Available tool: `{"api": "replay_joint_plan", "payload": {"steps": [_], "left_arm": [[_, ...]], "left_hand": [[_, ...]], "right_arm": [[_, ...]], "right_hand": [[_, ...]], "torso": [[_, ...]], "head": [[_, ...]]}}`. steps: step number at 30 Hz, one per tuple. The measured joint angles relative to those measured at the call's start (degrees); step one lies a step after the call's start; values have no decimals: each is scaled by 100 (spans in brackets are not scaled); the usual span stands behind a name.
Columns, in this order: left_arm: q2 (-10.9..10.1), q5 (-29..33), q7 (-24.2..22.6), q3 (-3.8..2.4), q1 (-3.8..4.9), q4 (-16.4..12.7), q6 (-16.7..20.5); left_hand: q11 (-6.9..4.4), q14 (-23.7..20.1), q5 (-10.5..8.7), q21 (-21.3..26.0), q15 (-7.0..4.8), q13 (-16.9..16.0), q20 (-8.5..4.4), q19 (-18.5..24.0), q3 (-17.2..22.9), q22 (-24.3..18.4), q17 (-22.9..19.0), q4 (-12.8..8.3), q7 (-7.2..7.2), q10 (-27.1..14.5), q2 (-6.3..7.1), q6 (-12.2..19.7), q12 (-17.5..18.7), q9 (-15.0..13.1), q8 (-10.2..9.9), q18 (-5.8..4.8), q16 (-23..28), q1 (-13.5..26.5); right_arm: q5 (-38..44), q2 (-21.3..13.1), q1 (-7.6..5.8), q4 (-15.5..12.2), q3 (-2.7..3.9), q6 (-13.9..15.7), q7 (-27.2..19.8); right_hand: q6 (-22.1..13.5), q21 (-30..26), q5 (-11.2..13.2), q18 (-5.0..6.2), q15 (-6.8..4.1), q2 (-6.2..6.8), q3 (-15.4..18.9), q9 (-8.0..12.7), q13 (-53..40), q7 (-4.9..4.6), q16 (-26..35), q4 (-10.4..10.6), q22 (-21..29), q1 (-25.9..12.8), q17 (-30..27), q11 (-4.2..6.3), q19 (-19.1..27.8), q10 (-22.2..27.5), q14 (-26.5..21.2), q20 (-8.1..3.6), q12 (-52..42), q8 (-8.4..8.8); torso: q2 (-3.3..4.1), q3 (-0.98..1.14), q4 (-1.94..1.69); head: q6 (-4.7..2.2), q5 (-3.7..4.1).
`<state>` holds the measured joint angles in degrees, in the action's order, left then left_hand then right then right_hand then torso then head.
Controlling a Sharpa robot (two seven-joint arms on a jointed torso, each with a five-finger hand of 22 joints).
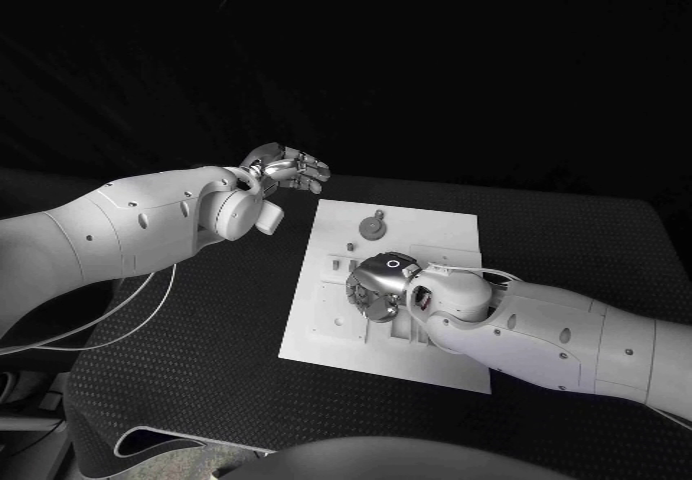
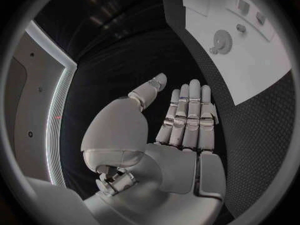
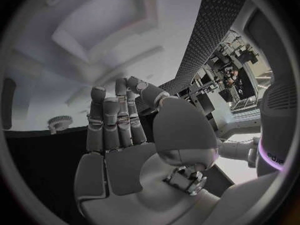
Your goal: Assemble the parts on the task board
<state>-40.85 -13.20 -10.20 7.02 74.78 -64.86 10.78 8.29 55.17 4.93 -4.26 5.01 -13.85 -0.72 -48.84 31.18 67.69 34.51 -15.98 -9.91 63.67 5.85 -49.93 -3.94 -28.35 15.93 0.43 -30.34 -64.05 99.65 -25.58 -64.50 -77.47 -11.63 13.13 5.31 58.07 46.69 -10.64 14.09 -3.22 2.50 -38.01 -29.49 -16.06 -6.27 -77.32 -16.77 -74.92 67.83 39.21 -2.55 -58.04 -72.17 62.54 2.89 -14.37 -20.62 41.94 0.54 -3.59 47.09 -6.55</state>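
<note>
White task board [image 1: 433,225] (grey parts [image 1: 374,226]) — black dotted table [image 1: 188,360].

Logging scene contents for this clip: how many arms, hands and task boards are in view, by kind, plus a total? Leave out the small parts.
White arms: 2
Silver hands: 2, the left hand off the board over the black table, the right hand over the board
White task board: 1
Total: 5

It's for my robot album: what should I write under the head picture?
Right hand over the white board; left hand open beside it.
</note>
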Motion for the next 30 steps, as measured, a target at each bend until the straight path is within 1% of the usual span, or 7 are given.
{"api": "replay_joint_plan", "payload": {"steps": [5, 9, 12, 17, 19, 23, 30], "left_arm": [[0, 0, 1, 0, 0, 0, 0], [0, 0, 2, 0, 0, 3, 0], [-2, 0, 2, 0, 0, 4, 0], [-3, 0, 5, 0, 0, 7, -2], [-1, 0, 8, 0, 0, 11, -4], [2, 0, 12, 0, 0, 18, -7], [-2, 0, 20, 1, 0, 28, -10]], "left_hand": [[0, 0, 0, 0, 0, 0, 0, 0, 0, 0, 6, 0, 0, 0, 0, 0, 0, 0, 0, 0, 0, 0], [0, 0, 0, 0, 0, 0, 0, 0, 0, 0, 6, 0, 0, 0, 0, 0, 0, 0, 0, 0, 0, 0], [0, 0, 0, 0, 0, 0, 0, 0, 0, 0, 12, 0, 0, 0, 0, 0, 0, 0, 0, 0, 0, 0], [0, 0, 0, 0, 0, 5, 0, 0, 0, 0, 13, 0, 0, 0, 0, 0, 0, 0, 0, 0, 0, 0], [0, 0, 0, 0, 0, 5, 0, 0, 0, 0, 12, 0, 0, 0, 0, 0, 0, -1, 0, 0, 0, 0], [0, 0, 0, 0, 0, 5, 0, 0, 0, 0, 19, 0, 0, 0, 0, 0, 0, -1, 0, 0, 22, 0], [0, 0, 0, 0, 0, 10, 0, 0, 0, 0, 21, 0, 0, 0, 0, 0, 0, 5, 0, 0, 22, 0]], "right_arm": [[-1, 29, 2, 26, -7, -6, -3], [-5, 32, -1, 36, -7, -41, -8], [-21, 29, -2, 47, -7, -43, -21], [-64, 26, -1, 72, -8, -30, -46], [-86, 20, -1, 75, -9, -28, -53], [-136, 8, -2, 71, -10, -28, -77], [-201, -3, -3, 72, -11, -19, -98]], "right_hand": [[-3, 0, 0, -28, 1, 0, 0, -1, 3, -4, 16, 0, 0, 0, 4, 0, 0, -1, 0, 0, 0, 3], [-8, -23, 0, -3, 1, 0, 0, -3, 7, -8, 41, 0, 0, 0, 6, -2, 0, 1, 0, 0, 54, 13], [-33, -37, 0, 16, 11, 4, 0, -4, 32, -33, 68, 0, 0, -4, 6, -53, 0, 52, -10, 0, 111, 20], [-212, -38, -1, 72, 83, 202, 47, 24, 68, -167, 67, 49, 0, -203, 35, -154, 16, 258, -82, 16, 249, 163], [-379, -65, -1, 88, 172, 274, 55, 89, 66, -207, 67, 60, 0, -276, 52, -212, 35, 381, -118, 35, 314, 269], [-673, -66, -1, 105, 275, 417, 77, 177, 51, -341, 67, 82, 1, -313, 82, -156, 84, 482, -214, 83, 315, 430], [-787, -68, -2, 107, 383, 543, 77, 227, 51, -396, 66, 114, 1, -304, 104, -115, 127, 525, -281, 125, 315, 461]], "torso": [[-1, 1, 0], [-2, 1, 0], [-2, 1, -1], [-2, 1, 1], [-2, 1, 2], [-2, 1, 2], [-2, 4, 1]], "head": [[4, 3], [11, 12], [13, 13], [18, 13], [18, 13], [18, 20], [14, 27]]}}
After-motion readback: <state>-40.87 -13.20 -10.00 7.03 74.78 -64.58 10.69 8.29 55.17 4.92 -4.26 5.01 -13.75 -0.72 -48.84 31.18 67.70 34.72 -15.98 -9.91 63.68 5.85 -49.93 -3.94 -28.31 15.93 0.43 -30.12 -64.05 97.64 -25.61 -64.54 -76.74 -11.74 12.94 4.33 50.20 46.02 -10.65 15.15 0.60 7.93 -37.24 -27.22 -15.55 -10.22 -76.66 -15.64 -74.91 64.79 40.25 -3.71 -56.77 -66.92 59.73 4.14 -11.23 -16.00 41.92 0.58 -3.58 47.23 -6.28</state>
